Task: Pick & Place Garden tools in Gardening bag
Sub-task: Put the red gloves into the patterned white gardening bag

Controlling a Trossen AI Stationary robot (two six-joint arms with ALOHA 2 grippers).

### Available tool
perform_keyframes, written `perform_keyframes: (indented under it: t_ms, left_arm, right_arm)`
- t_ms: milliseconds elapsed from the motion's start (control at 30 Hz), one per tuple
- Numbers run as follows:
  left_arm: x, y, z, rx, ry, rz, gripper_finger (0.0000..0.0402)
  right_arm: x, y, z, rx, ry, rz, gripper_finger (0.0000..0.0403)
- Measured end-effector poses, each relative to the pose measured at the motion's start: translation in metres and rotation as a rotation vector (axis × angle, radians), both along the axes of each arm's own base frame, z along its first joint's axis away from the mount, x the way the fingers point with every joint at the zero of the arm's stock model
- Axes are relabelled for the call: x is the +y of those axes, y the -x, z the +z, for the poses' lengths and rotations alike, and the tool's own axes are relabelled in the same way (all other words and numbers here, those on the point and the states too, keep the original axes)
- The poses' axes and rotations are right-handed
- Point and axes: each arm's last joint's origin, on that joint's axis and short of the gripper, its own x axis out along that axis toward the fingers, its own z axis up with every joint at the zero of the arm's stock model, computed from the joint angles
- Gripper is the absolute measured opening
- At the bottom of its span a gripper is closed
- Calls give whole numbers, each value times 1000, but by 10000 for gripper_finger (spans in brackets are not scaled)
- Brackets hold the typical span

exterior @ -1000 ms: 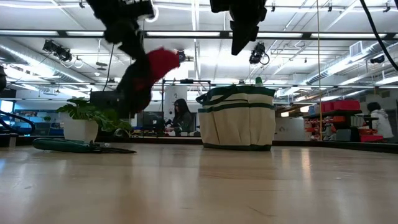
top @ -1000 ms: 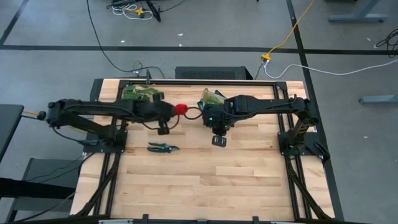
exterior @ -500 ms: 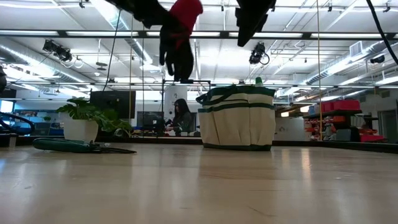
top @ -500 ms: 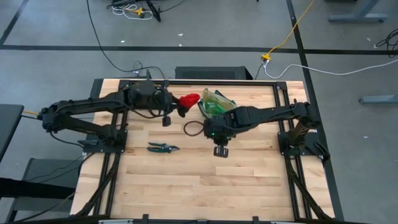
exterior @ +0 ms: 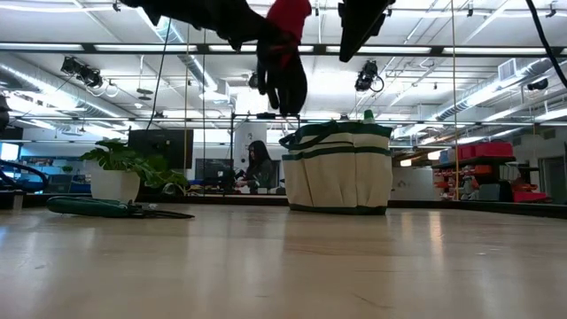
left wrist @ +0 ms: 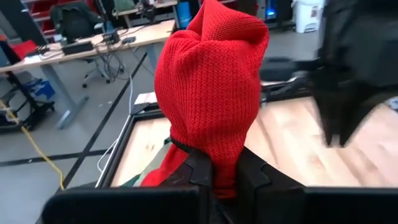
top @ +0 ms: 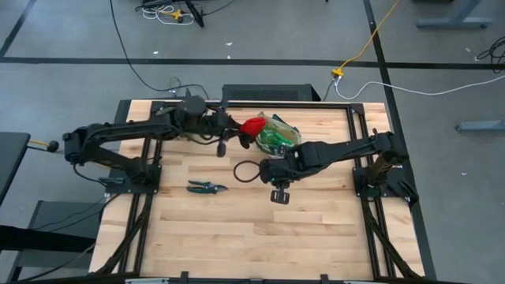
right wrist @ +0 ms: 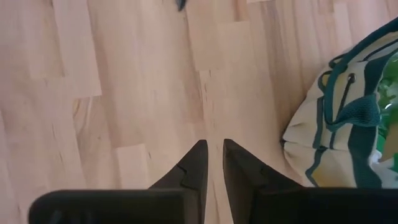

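Observation:
My left gripper is shut on the red gloves, high above the table at the left rim of the gardening bag. The tan and green bag stands upright on its base toward the table's far edge, with something green inside it. My right gripper is shut and empty, fingers pointing down at bare wood on the bag's near side. The dark-handled pruning shears lie flat on the table at the left. The rake is not visible. My left gripper pinches the bunched red gloves between its two fingers, several layers together. The fingers come about level from the table's left. The red bundle sticks out past the fingertips. A dark part hangs below, clear of the table.
A leafy plant in a white pot stands at the far left, behind the shears. The near half of the wooden table is bare wood. People and desks show in the room beyond.
My left gripper has carried the gloves up and toward the table's right and far edge, to the bag's rim; the gloves stay clear of the table. My right gripper has drawn back from the bag toward the near edge.

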Motion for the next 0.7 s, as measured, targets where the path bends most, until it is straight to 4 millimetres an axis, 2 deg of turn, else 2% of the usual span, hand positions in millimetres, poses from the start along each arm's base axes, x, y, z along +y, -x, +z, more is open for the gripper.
perform_keyframes:
  t_ms: [333, 700]
  left_arm:
    - [20, -18, -9, -90, 70, -40, 29]
    - [26, -33, -23, -110, 86, -32, 29]
  right_arm:
    - [9, 1, 0, -9, 6, 21, 49]
    - [8, 1, 1, -18, 48, 12, 49]
